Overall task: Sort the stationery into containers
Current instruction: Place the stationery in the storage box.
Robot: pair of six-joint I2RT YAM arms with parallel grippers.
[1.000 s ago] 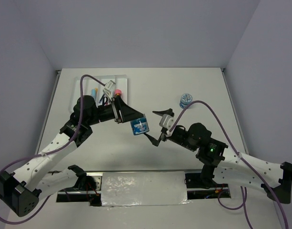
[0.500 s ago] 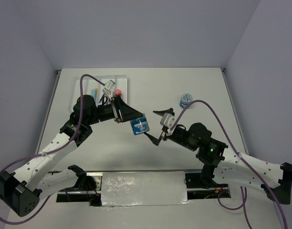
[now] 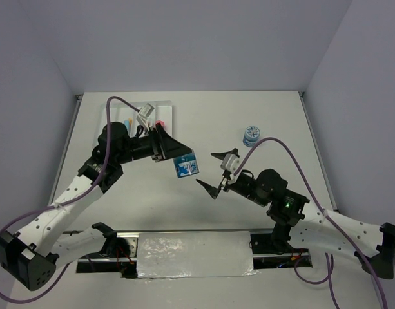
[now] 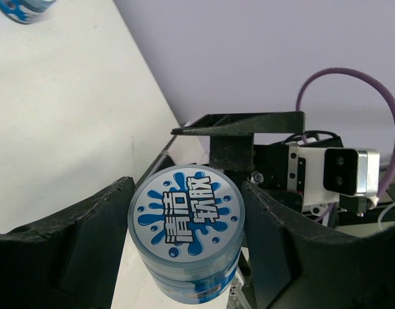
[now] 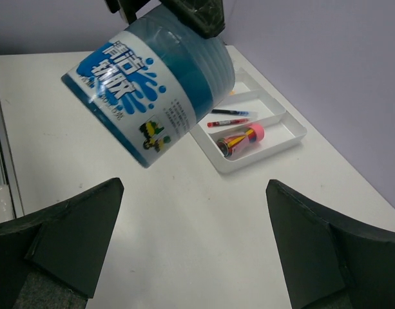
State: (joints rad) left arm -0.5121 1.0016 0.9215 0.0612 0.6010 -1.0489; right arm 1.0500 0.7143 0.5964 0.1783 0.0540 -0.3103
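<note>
1. The left gripper (image 3: 182,161) is clasping a round blue-lidded tub (image 4: 187,222) by its sides. It is holding the tub tilted in the air, just off the near right corner of the white tray (image 3: 171,116).
2. The right gripper (image 3: 205,168) is standing fully spread and empty, beyond the tub from the tray.
3. A second tub (image 3: 251,134) is sitting on the table (image 3: 281,116), well to the right of the tray.
4. Risk: the flat fingers are gripping a smooth round wall, so the tub could slip.
5. Risk: released tilted, the tub could land on the pens (image 5: 227,122) or the pink-capped piece (image 5: 242,140), or perch across two compartments.
</note>
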